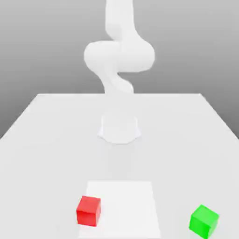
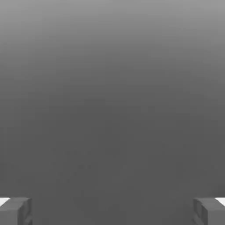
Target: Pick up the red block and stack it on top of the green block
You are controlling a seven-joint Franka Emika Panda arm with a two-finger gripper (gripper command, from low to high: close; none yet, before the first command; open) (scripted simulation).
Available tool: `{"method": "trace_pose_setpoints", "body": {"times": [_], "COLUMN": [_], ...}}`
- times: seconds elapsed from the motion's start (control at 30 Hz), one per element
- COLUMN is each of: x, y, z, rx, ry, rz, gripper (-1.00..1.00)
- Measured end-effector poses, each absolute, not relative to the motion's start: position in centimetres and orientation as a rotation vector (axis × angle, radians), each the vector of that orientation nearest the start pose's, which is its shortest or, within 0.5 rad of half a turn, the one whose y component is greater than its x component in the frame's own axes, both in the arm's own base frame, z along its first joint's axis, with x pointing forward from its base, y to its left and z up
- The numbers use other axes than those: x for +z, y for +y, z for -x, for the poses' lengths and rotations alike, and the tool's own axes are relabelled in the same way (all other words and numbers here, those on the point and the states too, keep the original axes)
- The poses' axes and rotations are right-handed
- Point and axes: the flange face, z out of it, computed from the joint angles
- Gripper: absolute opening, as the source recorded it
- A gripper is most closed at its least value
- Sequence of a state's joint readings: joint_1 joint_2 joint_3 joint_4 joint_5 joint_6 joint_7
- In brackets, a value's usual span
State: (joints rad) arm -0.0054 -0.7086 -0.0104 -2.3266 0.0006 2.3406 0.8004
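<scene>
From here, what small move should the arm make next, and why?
Probably swing the hand down toward the red block. The open pincer holds nothing, with only grey background between its fingertips, and the red block sits on the table, apart from the green block.

You see a matt smooth red block (image 1: 88,210), same finish on green block (image 1: 204,221); table (image 1: 46,140) matt white.

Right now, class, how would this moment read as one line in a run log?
phase: before pick | gripper: open, holding nothing | red block: on table, untouched | green block: apart, toward exterior view's right, nothing stacked
</scene>
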Motion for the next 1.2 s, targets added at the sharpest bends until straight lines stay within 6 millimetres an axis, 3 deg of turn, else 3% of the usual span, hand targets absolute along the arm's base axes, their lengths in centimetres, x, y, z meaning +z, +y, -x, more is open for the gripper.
{"method": "trace_pose_setpoints", "body": {"times": [0.17,0.37,0.57,0.77,0.93,0.97,1.2], "x": [57.4,45.5,33.3,21.9,15.5,14.8,14.8], "y": [-2.4,-4.3,-6.2,-7.8,-7.9,-7.8,-7.8], "z": [-43.7,-47.2,-47.3,-44.6,-44.2,-44.2,-44.2], "rx": [-0.749,-0.517,-0.273,-0.031,-0.001,0.000,0.000], "ry": [1.166,1.272,1.380,1.476,1.484,1.484,1.485], "rz": [2.569,2.653,2.718,2.763,2.769,2.769,2.769], "gripper": [0.00,0.00,0.00,0.00,0.00,-1.00,-1.00]}}
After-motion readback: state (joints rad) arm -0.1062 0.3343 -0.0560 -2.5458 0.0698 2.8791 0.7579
